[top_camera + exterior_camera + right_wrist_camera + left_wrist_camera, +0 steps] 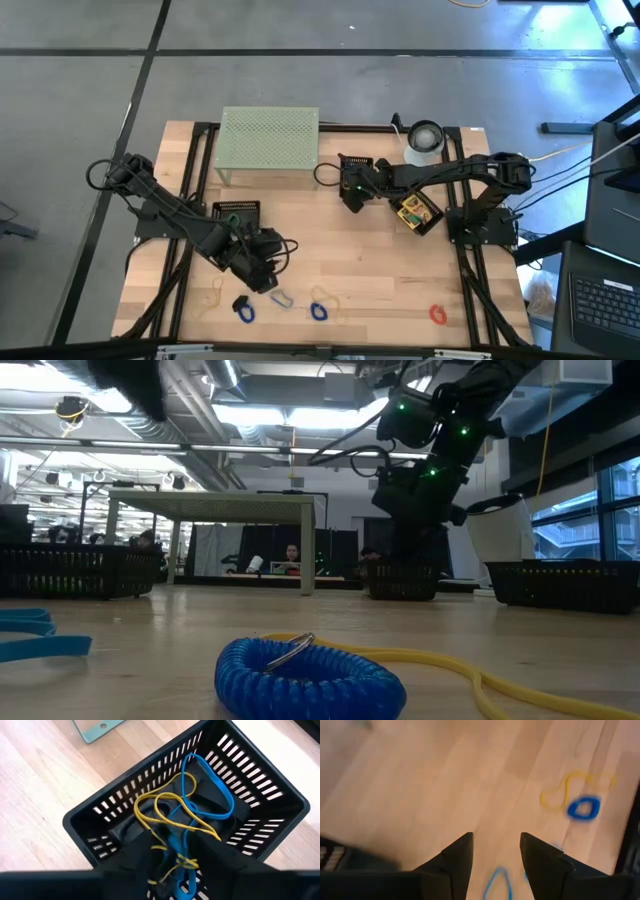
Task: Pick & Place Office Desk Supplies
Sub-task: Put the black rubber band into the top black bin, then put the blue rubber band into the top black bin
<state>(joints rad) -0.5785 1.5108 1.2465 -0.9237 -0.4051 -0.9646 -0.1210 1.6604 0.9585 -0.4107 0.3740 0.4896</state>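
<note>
step: drop-off. R gripper [177, 870] hangs right over the black basket [90, 820], fingers parted, yellow rubber bands [165, 810] and blue band [215, 795] draped across fingers and down into the basket. Release looks part done; cannot tell if the bands hang free or snag on the fingers.
L gripper: [495, 855] well up over bare table, jaws apart, nothing between them. A thin blue loop [496, 882] sits just ahead of the tips; blue coil loop [582, 808] and a yellow band [560, 795] farther ahead, off to one side.
next: R lifts clear, prob. needs a shake if bands cling. L likely drops onto the thin blue loop, centre then close.
count, high view: 3 baskets; 1 crayon box [415, 213] under R arm; blue coils 2, red coil [437, 314] 1, pale loop 1, tan bands at least 2.
mesh stand: [268, 140] behind, beside R gripper.
</note>
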